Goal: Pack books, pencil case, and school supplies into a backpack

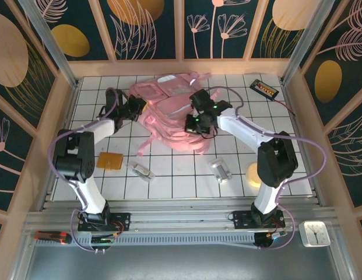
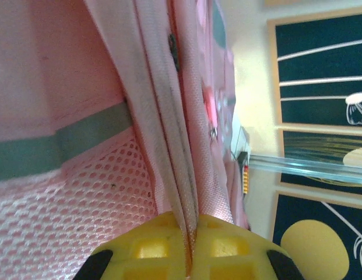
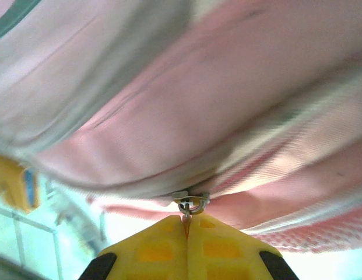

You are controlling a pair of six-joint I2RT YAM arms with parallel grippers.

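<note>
**A:** Left gripper [image 2: 189, 227] is pinched shut on the backpack [image 1: 166, 114] at its zip edge [image 2: 169, 146] — decent spot?

**B:** Yeah. The bag lies mid-table, looks soft, floppy and light. Right gripper [image 3: 187, 224] is clamped on the zip pull [image 3: 191, 204] — probably the firmest handle.

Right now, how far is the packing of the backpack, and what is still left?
Done: whether the books and pencil case are already inside, I cannot tell. In hand: the left gripper pinches a seam of the backpack, and the right gripper is shut on its zip pull. Left: the orange-brown pad and two clear plastic packs lie on the table, not yet packed.
</note>
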